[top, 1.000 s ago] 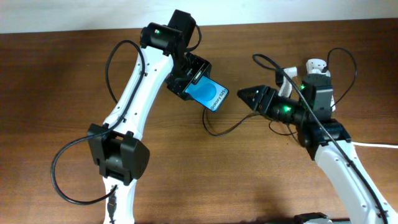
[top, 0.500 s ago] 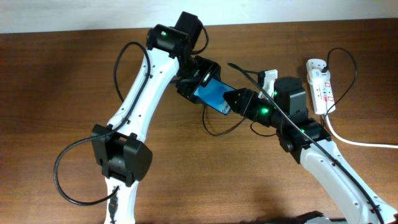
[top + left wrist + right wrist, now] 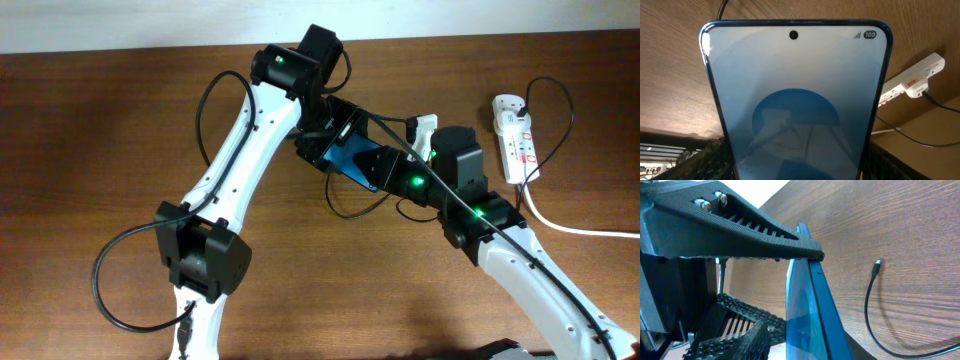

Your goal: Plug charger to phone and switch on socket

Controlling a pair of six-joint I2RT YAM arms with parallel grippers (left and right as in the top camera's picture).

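Note:
My left gripper (image 3: pixel 335 135) is shut on the phone (image 3: pixel 352 160), holding it by its long edges above the table with the blue screen up. In the left wrist view the phone (image 3: pixel 795 100) fills the frame between my fingers (image 3: pixel 795 167). My right gripper (image 3: pixel 378 166) is at the phone's lower-right end. In the right wrist view the phone (image 3: pixel 812 310) is edge-on and runs between my parted right fingers (image 3: pixel 805 347). The charger cable (image 3: pixel 350 208) lies loose on the table with its plug tip (image 3: pixel 878 262) free. The socket (image 3: pixel 517 140) lies at the far right.
The socket's thick white cord (image 3: pixel 590 230) runs off the right edge. A black cable loops above the socket (image 3: pixel 550 85). The socket also shows in the left wrist view (image 3: pixel 912 80). Both arms cross over the table's middle.
My right arm has swung left from near the socket until its gripper meets the phone's end. My left arm has carried the phone a little to the right.

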